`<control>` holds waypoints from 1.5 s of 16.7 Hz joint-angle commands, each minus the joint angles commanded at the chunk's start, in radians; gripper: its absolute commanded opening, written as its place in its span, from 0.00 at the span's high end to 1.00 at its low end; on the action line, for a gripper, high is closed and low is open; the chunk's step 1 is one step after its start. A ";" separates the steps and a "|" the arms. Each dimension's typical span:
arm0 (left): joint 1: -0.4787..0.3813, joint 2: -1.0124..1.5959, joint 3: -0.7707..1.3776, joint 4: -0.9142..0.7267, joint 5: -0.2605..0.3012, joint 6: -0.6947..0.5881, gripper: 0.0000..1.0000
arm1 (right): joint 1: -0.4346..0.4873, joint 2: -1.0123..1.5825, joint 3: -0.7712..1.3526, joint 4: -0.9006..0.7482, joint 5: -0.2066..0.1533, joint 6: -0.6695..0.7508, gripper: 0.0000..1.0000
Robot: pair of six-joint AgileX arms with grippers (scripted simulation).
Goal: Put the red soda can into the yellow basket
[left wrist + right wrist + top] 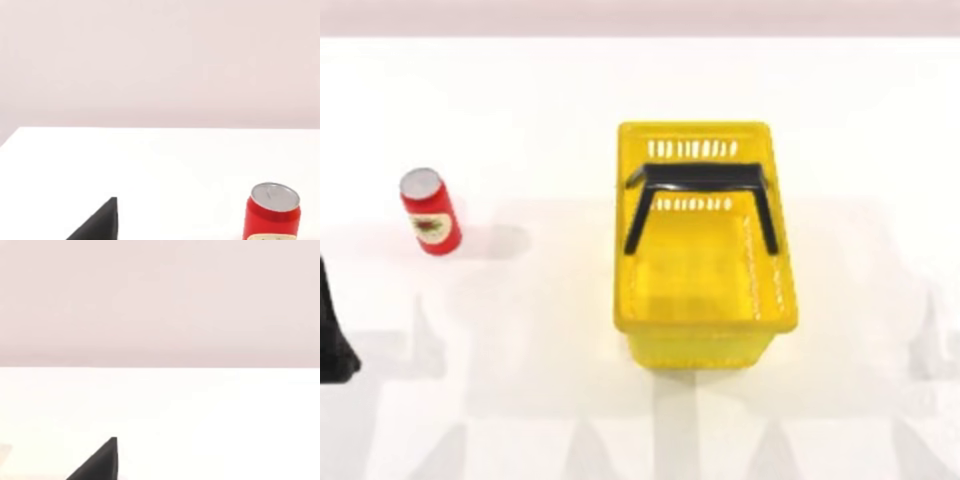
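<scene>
The red soda can (430, 212) stands upright at the table's left side, silver top up, a pale emblem on its side. It also shows in the left wrist view as the red soda can (273, 215). The yellow basket (775, 250) sits at the table's middle, its black handles (700, 178) folded across the far half, and it holds nothing. My left gripper (332, 340) is at the left edge, nearer the front than the can and apart from it. Only one dark fingertip (106, 224) of it shows, with nothing against its inner face. My right gripper is outside the top view, and one fingertip (106, 464) shows over bare table.
The white table (520, 400) runs back to a pale pink wall (160, 60). An open strip of table lies between the can and the basket.
</scene>
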 joint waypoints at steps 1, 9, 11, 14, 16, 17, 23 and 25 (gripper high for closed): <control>0.000 0.000 0.000 0.000 0.000 0.000 0.00 | 0.000 0.000 0.000 0.000 0.000 0.000 0.00; -0.039 0.291 0.275 -0.197 0.016 0.115 0.00 | 0.000 0.000 0.000 0.000 0.000 0.000 0.00; -0.051 0.461 0.426 -0.300 0.017 0.171 0.00 | 0.000 0.000 0.000 0.000 0.000 0.000 0.00; -0.066 0.764 0.686 -0.476 0.013 0.263 0.00 | 0.000 0.000 0.000 0.000 0.000 0.000 0.00; -0.075 0.984 0.873 -0.600 0.009 0.327 0.00 | 0.000 0.000 0.000 0.000 0.000 0.000 0.00; -0.079 1.097 0.968 -0.662 0.007 0.360 0.00 | 0.000 0.000 0.000 0.000 0.000 0.000 0.00; -0.108 1.725 1.494 -1.009 -0.001 0.540 0.00 | 0.000 0.000 0.000 0.000 0.000 0.000 0.00; -0.118 1.893 1.633 -1.101 -0.001 0.590 0.00 | 0.000 0.000 0.000 0.000 0.000 0.000 0.00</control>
